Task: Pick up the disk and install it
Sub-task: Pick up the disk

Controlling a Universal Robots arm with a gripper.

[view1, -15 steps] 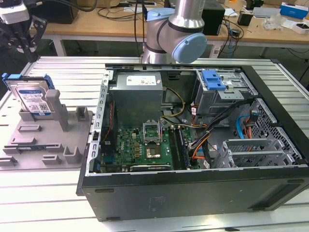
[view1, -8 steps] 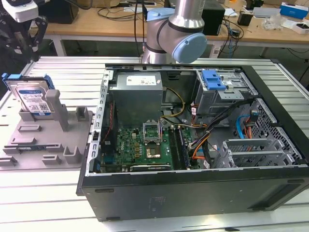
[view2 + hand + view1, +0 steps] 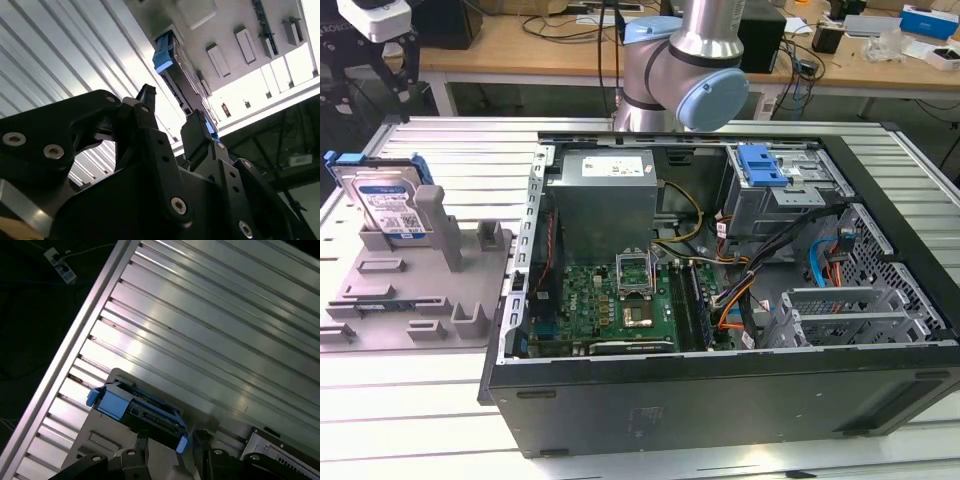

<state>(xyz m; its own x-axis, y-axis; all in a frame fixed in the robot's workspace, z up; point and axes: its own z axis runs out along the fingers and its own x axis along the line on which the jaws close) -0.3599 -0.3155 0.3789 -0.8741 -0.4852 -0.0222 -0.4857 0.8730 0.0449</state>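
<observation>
tabletop (image 3: 420, 400): ribbed aluminium slats; we see the computer case lying on it.
computer case (image 3: 720, 390): black tower on its side with the side panel off. Inside we see a grey power supply (image 3: 605, 200), a green motherboard (image 3: 610, 300) and a blue latch (image 3: 760, 165) on the drive cage.
arm (image 3: 685, 70): silver and pale blue joints, rising behind the case's far wall in the exterior view.
fixture (image 3: 430, 300): grey slotted holder flat on the tabletop, just beside the case on the exterior view's left.
disk (image 3: 385, 205): silver drive with a white-and-blue label in a blue carrier. It stands upright in the fixture's slot farthest from the case, well apart from the case and not inside it. In the first wrist view we see its top edge end-on (image 3: 135, 407).
gripper (image 3: 171, 447): black fingers (image 3: 142, 450) apart, nothing clamped. In the second wrist view the gripper (image 3: 172, 117) lines up with the disk (image 3: 164, 52), with a gap between them. We cannot tell any contact.
</observation>
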